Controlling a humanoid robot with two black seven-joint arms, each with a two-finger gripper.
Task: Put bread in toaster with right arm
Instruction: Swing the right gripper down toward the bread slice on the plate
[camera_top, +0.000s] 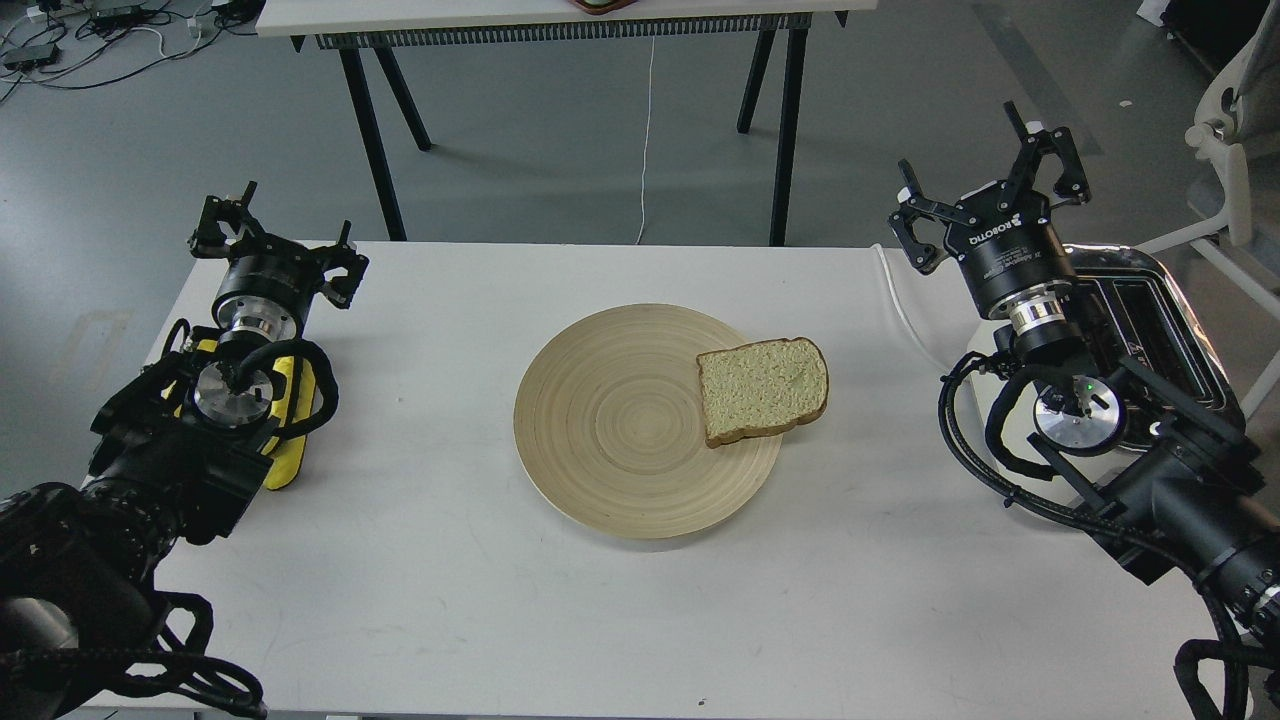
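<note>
- bread (762, 389): a single square-ish slice of pale speckled sandwich bread with a brown crust; it lies flat on the right-hand part of the plate, its right edge reaching out past the plate's rim; nothing is touching it
- plate (600, 420): a round, shallow, pale wooden dish with ringed grain, resting near the middle of the table
- table (480, 600): a white rectangular top on which the plate, the toaster and both of my arms are seen
- toaster (1165, 300): a cream-white body with a shiny chrome top and dark slots, standing at the table's right edge; much of it is hidden behind my right arm, so i can see only its top and far corner
- right gripper (990, 190): the black two-finger end marked robotiq, above a silver wrist ring; its fingers are spread wide apart and hold nothing; it is raised near the far right corner of the table, just beside the toaster and well apart from the bread
- right arm (1150, 470): black links with looped black cables, coming in from the lower right and crossing in front of the toaster
- left gripper (275, 245): the black two-finger end of my left arm, at the table's far left corner; its fingers stand spread apart and empty, well apart from the plate
- left arm (200, 440): black links, lying along the table's left side
- second table (540, 20): a white top on black legs, standing on the grey floor beyond my table
</note>
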